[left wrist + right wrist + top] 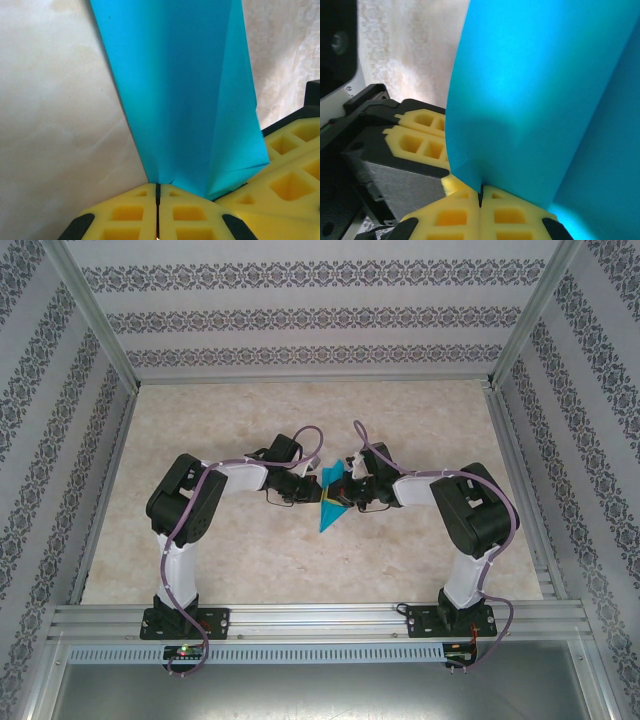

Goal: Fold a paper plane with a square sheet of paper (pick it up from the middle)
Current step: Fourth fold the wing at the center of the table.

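Teal paper [330, 502] ran lengthwise straight ahead of the left gripper [157, 194] and right gripper [480, 195], each pinched tight on its near end

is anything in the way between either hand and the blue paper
Nothing visible stands in the way. The left hand and the right hand are each shut directly on an edge of the partly folded teal-blue paper sheet, which hangs between them, with the yellow fingers pressed straight against the paper.
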Tool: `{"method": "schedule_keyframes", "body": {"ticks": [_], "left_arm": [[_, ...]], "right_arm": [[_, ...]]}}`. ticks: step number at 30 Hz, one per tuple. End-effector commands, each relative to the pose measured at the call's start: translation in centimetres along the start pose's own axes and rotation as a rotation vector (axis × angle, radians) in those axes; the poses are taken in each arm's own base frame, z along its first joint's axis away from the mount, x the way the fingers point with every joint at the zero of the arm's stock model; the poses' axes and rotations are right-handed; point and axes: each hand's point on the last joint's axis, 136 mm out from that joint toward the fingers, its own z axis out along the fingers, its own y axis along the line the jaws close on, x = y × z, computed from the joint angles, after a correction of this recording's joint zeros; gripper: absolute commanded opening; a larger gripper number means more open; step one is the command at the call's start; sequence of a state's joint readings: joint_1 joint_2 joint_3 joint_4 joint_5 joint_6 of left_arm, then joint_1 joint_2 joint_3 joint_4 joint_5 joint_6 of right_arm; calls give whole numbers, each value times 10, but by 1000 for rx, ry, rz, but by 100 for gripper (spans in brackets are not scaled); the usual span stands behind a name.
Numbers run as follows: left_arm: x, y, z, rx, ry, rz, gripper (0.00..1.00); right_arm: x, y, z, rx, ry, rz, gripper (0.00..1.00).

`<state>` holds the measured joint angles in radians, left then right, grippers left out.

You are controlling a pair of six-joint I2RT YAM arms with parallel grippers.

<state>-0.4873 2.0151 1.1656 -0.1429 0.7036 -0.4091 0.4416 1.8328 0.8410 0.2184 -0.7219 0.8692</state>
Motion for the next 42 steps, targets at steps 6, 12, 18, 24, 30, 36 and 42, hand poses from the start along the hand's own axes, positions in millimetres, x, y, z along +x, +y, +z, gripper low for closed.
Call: {"method": "schedule_keyframes", "body": {"ticks": [6,12,18,24,30,36,42], "left_arm": [[9,15,17,-26,33,-8,8],[6,11,12,-21,18,-8,4],[-3,-1,0,-6,-21,-7,0],[-9,-5,-11,-27,-38,0,0],[-11,-8,-12,-18,-41,-2,0],[-17,-20,-17,19,-57,2,0],[-23,-32,-31,22,-83,27,0]], "right_arm": [[11,-7,10,-5,36,21,1],[12,-14,11,16,37,35,1],[12,-18,10,27,31,39,1],[10,-20,4,45,18,44,1],[8,-16,4,40,18,36,1],[3,-15,6,35,10,43,1],[3,-22,11,49,16,61,1]]}}
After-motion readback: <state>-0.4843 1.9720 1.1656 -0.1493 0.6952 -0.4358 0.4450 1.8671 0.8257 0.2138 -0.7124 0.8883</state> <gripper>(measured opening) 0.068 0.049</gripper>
